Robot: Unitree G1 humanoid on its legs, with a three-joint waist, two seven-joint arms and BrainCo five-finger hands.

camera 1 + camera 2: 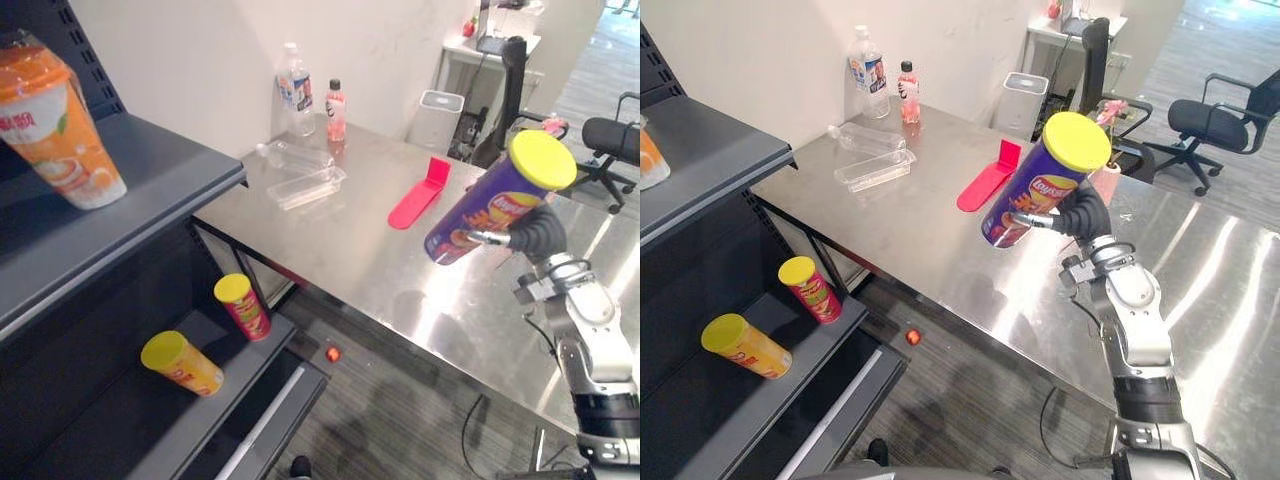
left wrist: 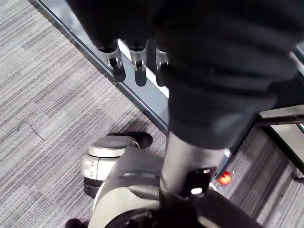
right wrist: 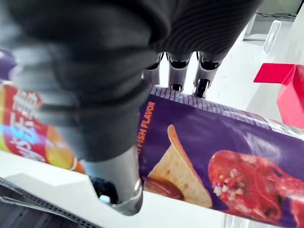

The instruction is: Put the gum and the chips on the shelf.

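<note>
A purple chips can (image 1: 495, 205) with a yellow lid hangs tilted above the steel table (image 1: 340, 250), lid end up and to the right. My right hand (image 1: 535, 235) is shut on it: in the right wrist view its fingers (image 3: 175, 71) wrap one side of the chips can (image 3: 228, 156) and the thumb presses the other. The dark shelf (image 1: 150, 200) stands to the left. My left hand (image 2: 137, 66) hangs low over the carpet, fingers relaxed and holding nothing.
The lower shelf board holds a red can (image 1: 241, 305) and a yellow can (image 1: 182, 363), both upright; an orange cup (image 1: 60, 130) stands on the upper one. On the table are two bottles (image 1: 296, 90), a clear tray (image 1: 305, 187) and a red stand (image 1: 420, 195). A small red ball (image 1: 333, 353) lies on the floor.
</note>
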